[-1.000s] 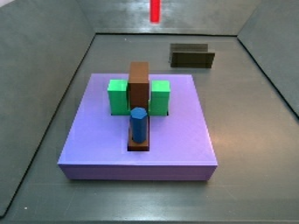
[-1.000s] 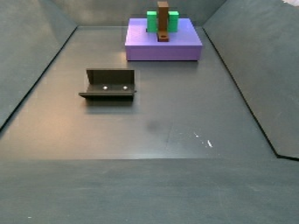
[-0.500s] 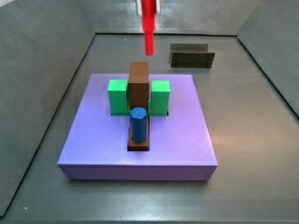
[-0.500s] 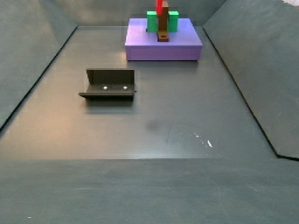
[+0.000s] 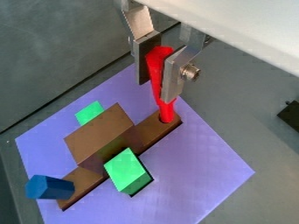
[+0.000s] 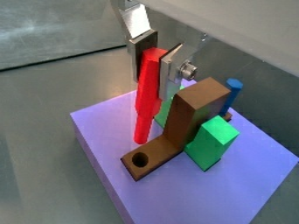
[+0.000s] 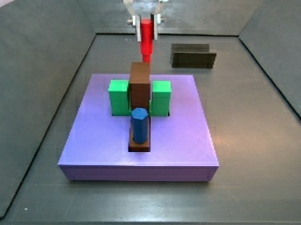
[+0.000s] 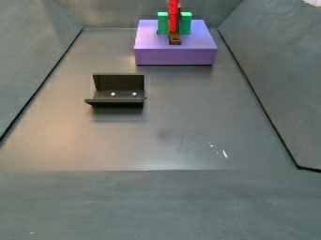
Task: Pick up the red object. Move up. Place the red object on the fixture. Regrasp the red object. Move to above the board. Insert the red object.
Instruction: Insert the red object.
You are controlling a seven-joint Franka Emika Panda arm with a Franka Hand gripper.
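Insertion is the step in hand, judged from how things lie. The gripper (image 5: 163,63) is held above the board (image 5: 216,162), its two silver fingers (image 5: 143,41) closed on the upper part of the red peg (image 5: 160,83), which hangs upright below them. In a wrist view the peg's lower end is seen just over the near end of the brown bar (image 6: 187,122), where a round hole (image 6: 142,160) is open; the tip appears close beside that hole and not yet in it. To one side of the gripper and below it stand the two green blocks (image 5: 126,170), with the blue cylinder (image 5: 47,187) at the bar's far end. In a side view the gripper (image 7: 146,10) is placed over the back of the board (image 7: 106,149), the peg (image 7: 146,39) pointing down at the bar (image 7: 140,83); in the other side picture only the peg (image 8: 174,13) is clear over the distant board (image 8: 157,54), and the fixture (image 8: 116,91) sits empty, well apart from the gripper. For a clean insertion the peg should be kept vertical, the tip centred over the hole before descent, and the lowering made slowly; release is best left until the peg is seated. A tip caught on the hole's rim could tilt the peg in the pads.
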